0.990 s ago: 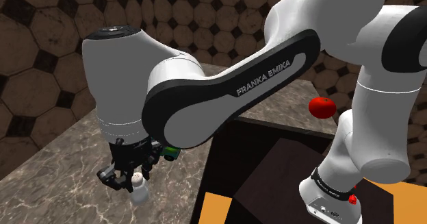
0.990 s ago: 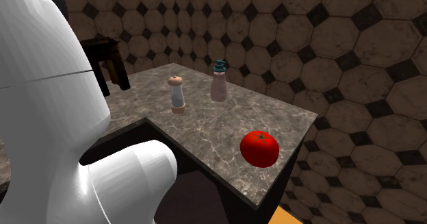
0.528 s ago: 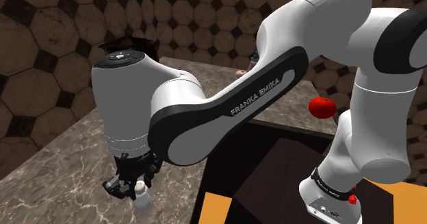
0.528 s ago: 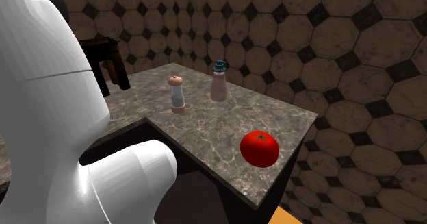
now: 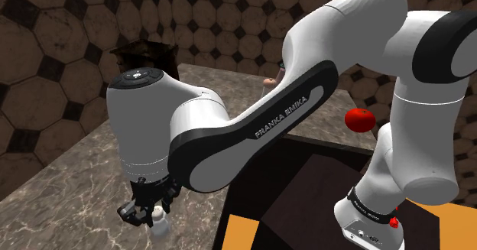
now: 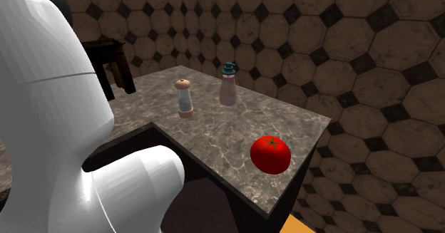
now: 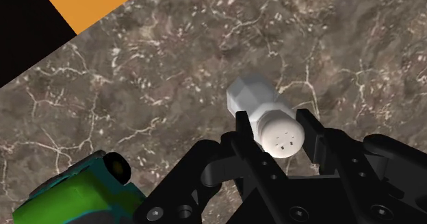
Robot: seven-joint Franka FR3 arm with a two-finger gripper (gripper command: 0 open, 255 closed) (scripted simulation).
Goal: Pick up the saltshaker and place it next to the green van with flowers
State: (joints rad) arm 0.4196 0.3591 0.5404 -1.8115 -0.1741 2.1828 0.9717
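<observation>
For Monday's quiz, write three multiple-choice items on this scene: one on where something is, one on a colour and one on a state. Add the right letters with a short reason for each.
1. What lies nearest the saltshaker? A tomato; B van; C bottle.
2. What colour is the saltshaker? A white; B red; C green.
3. How is the saltshaker oriented? A on its side; B upside down; C upright.

Answers:
1 B, the van sits close beside the saltshaker in the wrist view.
2 A, it is drawn plain white.
3 C, its holed cap is on top in the shoulder view.
</observation>
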